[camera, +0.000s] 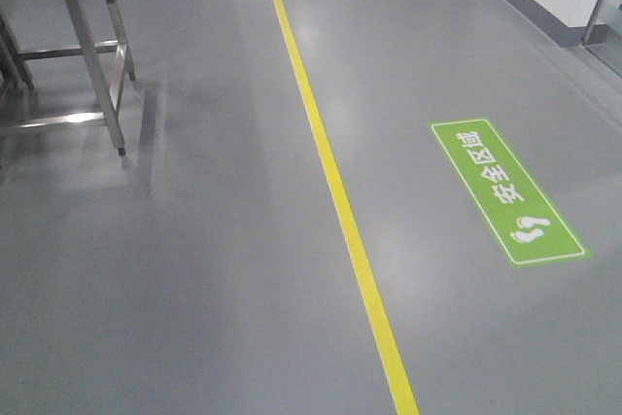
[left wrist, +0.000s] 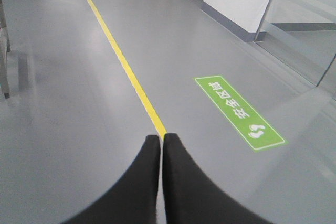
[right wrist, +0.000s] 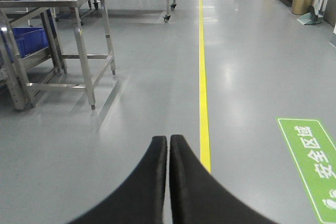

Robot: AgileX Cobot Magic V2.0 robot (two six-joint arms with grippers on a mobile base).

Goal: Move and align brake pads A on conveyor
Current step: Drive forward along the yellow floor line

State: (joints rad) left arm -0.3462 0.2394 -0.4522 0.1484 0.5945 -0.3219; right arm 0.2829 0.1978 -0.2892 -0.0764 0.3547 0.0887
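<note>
Grey floor (camera: pixel 194 269) and a yellow line (camera: pixel 340 201) filled every view, left gripper (left wrist: pixel 160 138) and right gripper (right wrist: pixel 169 138) both pressed together on nothing, so I judged I first had to find the conveyor and pads.

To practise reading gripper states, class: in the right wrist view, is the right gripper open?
No: the right gripper has its two black fingers pressed together, with nothing between them.

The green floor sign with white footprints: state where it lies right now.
In the front-facing view the green floor sign lies flat on the grey floor, on the right side, just right of the yellow line.
</note>
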